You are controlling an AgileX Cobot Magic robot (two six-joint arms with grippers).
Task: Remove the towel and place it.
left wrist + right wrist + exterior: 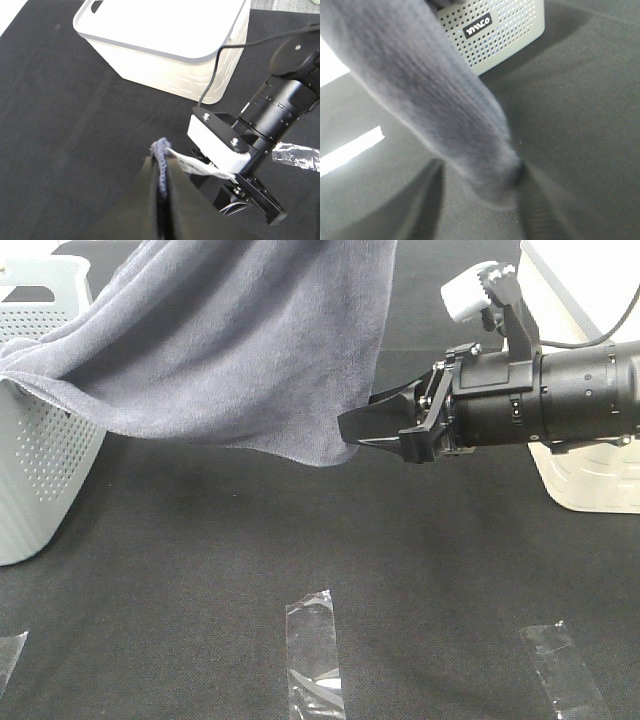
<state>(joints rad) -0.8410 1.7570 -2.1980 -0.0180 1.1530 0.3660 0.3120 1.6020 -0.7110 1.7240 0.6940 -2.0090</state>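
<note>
Two holds are at risk. The towel [230,350] is hung above the bench [200,570], draped on the basket [40,470] at 9 o'clock, tagged corner clamped in the left fingers [145,210]. The right fingers [375,440] are set apart astride its 5 o'clock corner; a shallow bite may be lost.

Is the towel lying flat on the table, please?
No, the towel hangs raised, its lower edge and corner clear of the black table below.

Open mat [300,570] under towel [230,350], between grey basket [40,490] and white bin [590,490]
</note>
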